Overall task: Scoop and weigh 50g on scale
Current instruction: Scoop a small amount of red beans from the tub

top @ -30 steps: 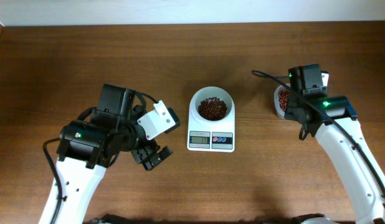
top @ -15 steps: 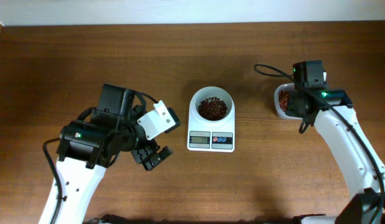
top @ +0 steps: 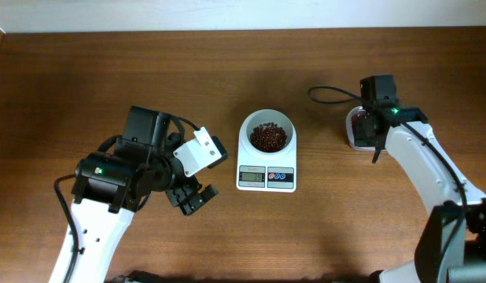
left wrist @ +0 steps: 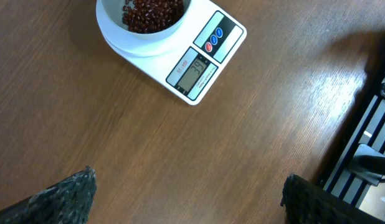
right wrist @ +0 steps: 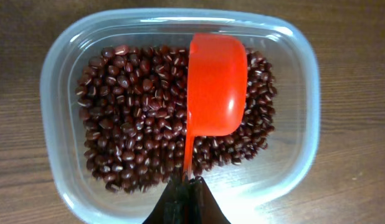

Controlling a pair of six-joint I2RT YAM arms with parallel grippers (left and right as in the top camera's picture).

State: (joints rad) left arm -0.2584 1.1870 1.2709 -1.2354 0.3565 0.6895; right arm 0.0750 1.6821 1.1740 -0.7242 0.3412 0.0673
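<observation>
**Risks.** The right gripper has its fingers pressed together on the thin handle of a red plastic scoop. The scoop's cup lies over the dark red beans in a clear rectangular plastic tub. The hold is narrow and sits at the handle's end, so a loaded cup could probably twist in the fingers and shed beans on the brown wooden bench during the crossing to the scale. A deep dig might also push the light tub along, since nothing steadies it. A heaped scoop tipped all at once could overshoot the target, because the bowl already holds beans. The left gripper hangs with its fingers spread and empty, near the scale on its left.

**Containers.** The small white digital scale stands at mid-bench, well apart from the tub on the right. Its round white bowl carries a shallow heap of beans. The grey display is lit, with digits too small to read surely. The tub is roughly half covered by a bean layer. The cup shows a smooth red face with no beans on it.
</observation>
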